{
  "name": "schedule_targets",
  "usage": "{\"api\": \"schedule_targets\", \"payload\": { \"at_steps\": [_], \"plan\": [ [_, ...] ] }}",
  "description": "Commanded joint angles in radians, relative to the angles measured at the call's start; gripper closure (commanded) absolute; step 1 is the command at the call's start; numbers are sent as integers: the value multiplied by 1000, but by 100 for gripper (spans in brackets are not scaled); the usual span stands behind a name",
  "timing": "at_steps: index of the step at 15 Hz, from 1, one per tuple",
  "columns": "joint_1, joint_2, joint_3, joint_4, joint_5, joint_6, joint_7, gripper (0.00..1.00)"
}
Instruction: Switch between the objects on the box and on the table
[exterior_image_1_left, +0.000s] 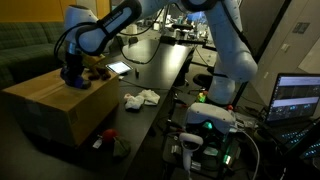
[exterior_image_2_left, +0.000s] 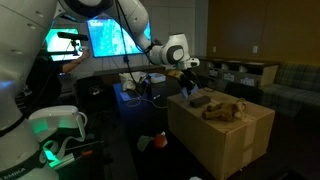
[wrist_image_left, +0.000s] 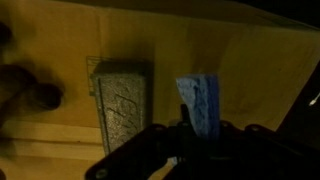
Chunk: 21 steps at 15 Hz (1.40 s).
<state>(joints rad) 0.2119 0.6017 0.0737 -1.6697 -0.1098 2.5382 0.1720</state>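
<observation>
1. Status: my pincer (wrist_image_left: 185, 140) is pressed together on the near edge of the blue block (wrist_image_left: 200, 100), over the top of the box (exterior_image_1_left: 50, 110). Can't tell whether the block is clear of the box top.
2. Also on the box top: the bar (wrist_image_left: 122, 100) is just beside the block, not touching. The lumpy item (exterior_image_2_left: 225, 110) is nearer the box's middle. The white cloth (exterior_image_1_left: 140, 98) lies off the box, on the tabletop (exterior_image_1_left: 165, 72), near the box's corner.
3. Hazards (my est.):
a) Grip is on one thin edge only, so the block may pivot or slip out during the carry off the box, esp. w/ a fast swing.
b) The bar sits close, and a sideways exit could knock it along the box. Lift straight up first.
c) Setting the block onto the cloth would leave it tilted & hamper cloth pickup. Place it beside the box but apart from the cloth.
d) Wrist view is dim, so verify the hold before leaving the box.
</observation>
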Motion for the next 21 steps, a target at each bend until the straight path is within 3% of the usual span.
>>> {"api": "schedule_targets", "payload": {
  "at_steps": [1, 10, 11, 12, 14, 15, 21],
  "plan": [
    [29, 95, -3, 138, 17, -16, 10, 97],
    [31, 224, 36, 304, 88, -110, -10, 97],
    [30, 230, 36, 319, 89, -125, -11, 91],
    [31, 234, 33, 332, 87, -132, -8, 62],
    [32, 237, 28, 351, 84, -145, -4, 61],
    [29, 237, 27, 360, 85, -153, -4, 55],
    [32, 219, 3, 378, 69, -157, 5, 8]
  ]
}}
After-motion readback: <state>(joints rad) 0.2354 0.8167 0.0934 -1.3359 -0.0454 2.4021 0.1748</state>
